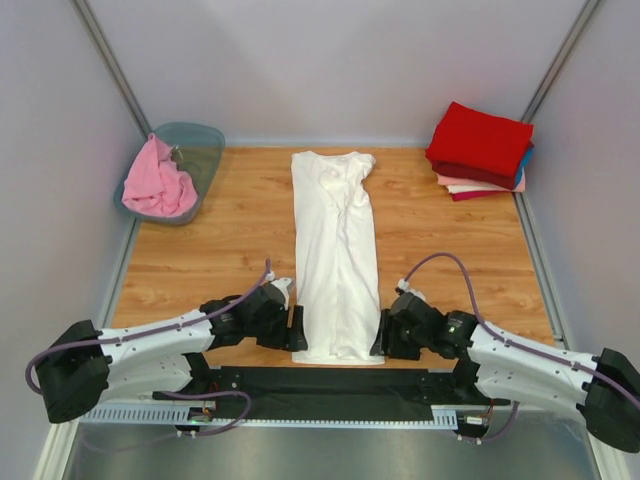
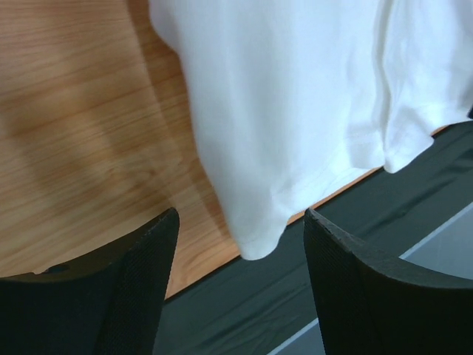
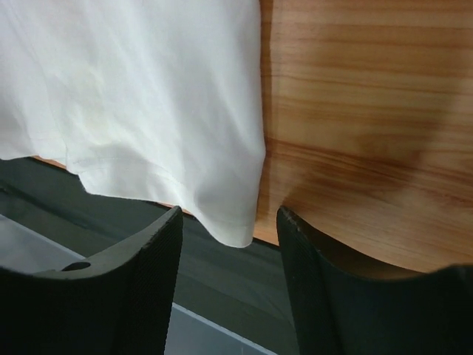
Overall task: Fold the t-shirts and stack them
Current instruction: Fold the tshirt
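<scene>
The large white cotton t-shirt lies flat down the middle of the light wooden tabletop, folded lengthwise into a narrow strip. Its long axis runs from the tabletop's near edge to its far edge, with the collar at the far end and the hem at the near end. The hem lies close to the black strip along the tabletop's near edge.

The left gripper is at the hem's left corner and the right gripper at its right corner. Both are released: each pair of black fingers stands apart with a corner of the hem between them, and nothing is clamped.

At the tabletop's far-left corner a crumpled pink t-shirt sits in a translucent grey-green plastic tub and spills over its rim. At the far-right corner is a stack of folded shirts with a red t-shirt on top. Below it only edges show: a blue one, a pale peach one, and what appears to be another red layer at the bottom.

Both wrist views cut off everything but the hem corners.
</scene>
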`<action>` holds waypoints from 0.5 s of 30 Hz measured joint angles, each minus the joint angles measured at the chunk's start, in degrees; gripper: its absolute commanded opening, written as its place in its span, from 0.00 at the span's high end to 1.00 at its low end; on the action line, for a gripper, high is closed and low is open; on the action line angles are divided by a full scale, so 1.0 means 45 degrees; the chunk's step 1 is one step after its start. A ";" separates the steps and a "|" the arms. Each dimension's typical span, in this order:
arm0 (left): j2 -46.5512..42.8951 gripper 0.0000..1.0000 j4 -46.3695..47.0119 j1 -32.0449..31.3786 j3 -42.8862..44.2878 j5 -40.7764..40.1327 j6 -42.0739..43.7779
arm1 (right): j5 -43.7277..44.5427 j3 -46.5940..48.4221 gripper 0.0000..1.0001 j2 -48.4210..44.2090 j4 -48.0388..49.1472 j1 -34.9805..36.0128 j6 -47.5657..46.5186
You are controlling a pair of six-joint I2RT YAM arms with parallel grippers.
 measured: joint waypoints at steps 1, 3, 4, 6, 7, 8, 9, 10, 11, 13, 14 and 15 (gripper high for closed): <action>0.0189 0.25 0.0325 -0.0092 -0.0005 0.0078 -0.0126 | 0.0005 -0.0044 0.49 0.0049 0.0117 0.0136 0.0107; 0.0563 0.32 0.0913 -0.0321 0.0000 0.0151 -0.0316 | 0.0044 -0.0102 0.60 0.0204 0.0340 0.0398 0.0335; 0.0748 0.35 0.1137 -0.0457 0.0005 0.0185 -0.0418 | 0.0063 -0.0141 0.63 0.0287 0.0393 0.0481 0.0437; 0.1059 0.54 0.1491 -0.0709 0.0010 0.0175 -0.0563 | 0.0087 -0.0194 0.73 0.0389 0.0500 0.0627 0.0622; 0.1205 0.60 0.1540 -0.0811 0.0010 0.0136 -0.0631 | 0.0117 -0.0282 0.77 0.0393 0.0593 0.0695 0.0709; 0.1384 0.75 0.1608 -0.0899 0.0010 0.0165 -0.0704 | 0.0121 -0.0340 0.88 0.0389 0.0656 0.0733 0.0797; 0.1545 0.81 0.1739 -0.0996 0.0010 0.0136 -0.0782 | 0.0136 -0.0379 0.93 0.0374 0.0690 0.0738 0.0826; 0.1719 0.93 0.1783 -0.1069 0.0010 0.0102 -0.0787 | 0.0209 -0.0427 0.98 0.0384 0.0709 0.0743 0.0923; 0.1875 1.00 0.1855 -0.1117 0.0024 0.0136 -0.0835 | 0.0233 -0.0447 1.00 0.0389 0.0709 0.0753 0.0991; 0.2103 1.00 0.1783 -0.1263 0.0228 0.0053 -0.0845 | 0.0379 -0.0447 1.00 0.0325 0.0661 0.0806 0.1059; 0.2186 1.00 0.1656 -0.1379 0.0355 -0.0058 -0.0835 | 0.0457 -0.0447 1.00 0.0243 0.0612 0.0826 0.1083; 0.2234 1.00 0.1399 -0.1535 0.0500 -0.0209 -0.0850 | 0.0583 -0.0447 1.00 0.0073 0.0476 0.0860 0.1098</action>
